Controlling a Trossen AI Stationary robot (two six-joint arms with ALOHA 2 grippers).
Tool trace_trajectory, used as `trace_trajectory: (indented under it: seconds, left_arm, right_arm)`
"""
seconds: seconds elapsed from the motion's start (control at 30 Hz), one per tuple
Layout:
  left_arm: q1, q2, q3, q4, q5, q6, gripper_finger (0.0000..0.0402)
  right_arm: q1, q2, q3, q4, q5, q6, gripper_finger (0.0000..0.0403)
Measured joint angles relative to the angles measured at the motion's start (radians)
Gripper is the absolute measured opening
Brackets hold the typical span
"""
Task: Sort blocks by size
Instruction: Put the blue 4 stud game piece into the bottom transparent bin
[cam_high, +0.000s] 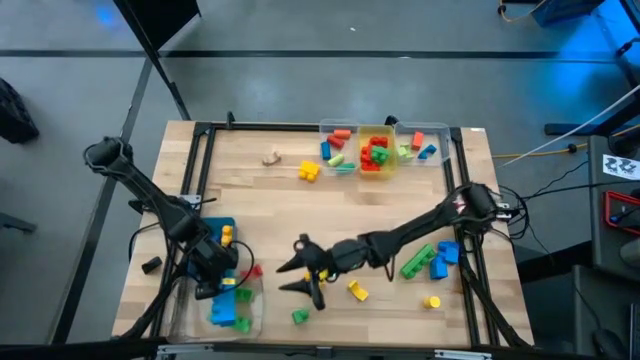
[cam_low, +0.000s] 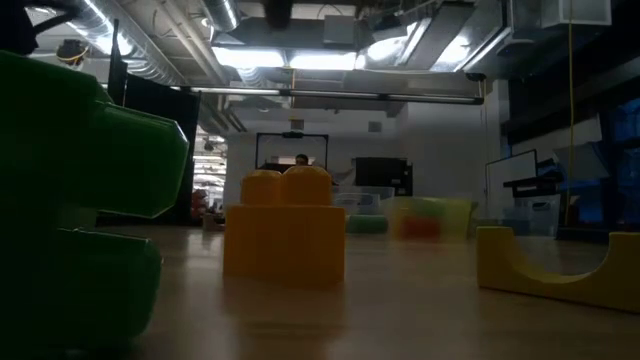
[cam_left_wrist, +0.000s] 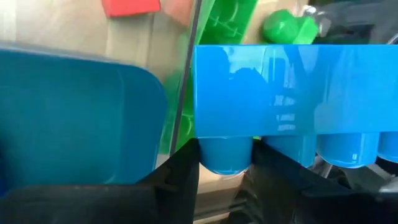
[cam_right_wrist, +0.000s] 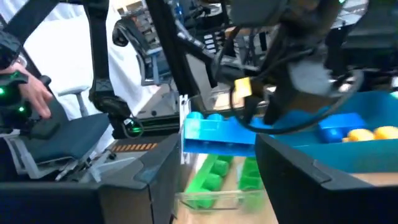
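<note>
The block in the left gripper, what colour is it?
Blue block, pinched by the left gripper; clearest in the left wrist view.

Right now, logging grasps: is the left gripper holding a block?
Yes. The left gripper is shut on a long blue block, above the clear bin.

I'm holding my left gripper (cam_high: 222, 283) low at the near left, fingers clamping a blue block (cam_left_wrist: 292, 155). My right gripper (cam_high: 296, 276) is reaching across mid-table (arm stretched low), fingers (cam_high: 293, 265) about half open.
</note>
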Motion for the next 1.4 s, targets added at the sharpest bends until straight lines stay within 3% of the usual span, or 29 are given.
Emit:
trace_trajectory:
  seconds: [0.23, 0.4, 0.53, 0.77, 1.0, 1.4]
  left_arm:
    - [0.002, 0.011, 0.0, 0.004, 0.002, -0.031, 0.0116]
    - [0.002, 0.01, 0.0, 0.006, 0.004, -0.039, 0.0116]
    - [0.002, 0.01, 0.0, 0.006, 0.004, -0.037, 0.0116]
    - [0.002, 0.01, 0.0, 0.007, 0.004, -0.039, 0.0116]
    - [0.002, 0.01, 0.0, 0.009, 0.005, -0.121, 0.0116]
    - [0.002, 0.01, 0.0, 0.034, 0.005, -0.242, 0.0116]
  right_arm:
    - [0.04, 0.14, 0.14, 0.001, 0.0, -0.111, 0.0207]
    - [0.055, 0.263, 0.363, -0.038, -0.011, -0.244, 0.0207]
    - [0.054, 0.369, 0.555, -0.173, -0.009, -0.292, 0.0207]
    - [0.054, 0.537, 0.798, -0.233, 0.134, -0.293, 0.0207]
    - [0.053, 0.597, 0.822, -0.228, 0.297, -0.293, 0.0207]
    - [0.061, 0.63, 0.822, -0.254, 0.259, -0.288, 0.0207]
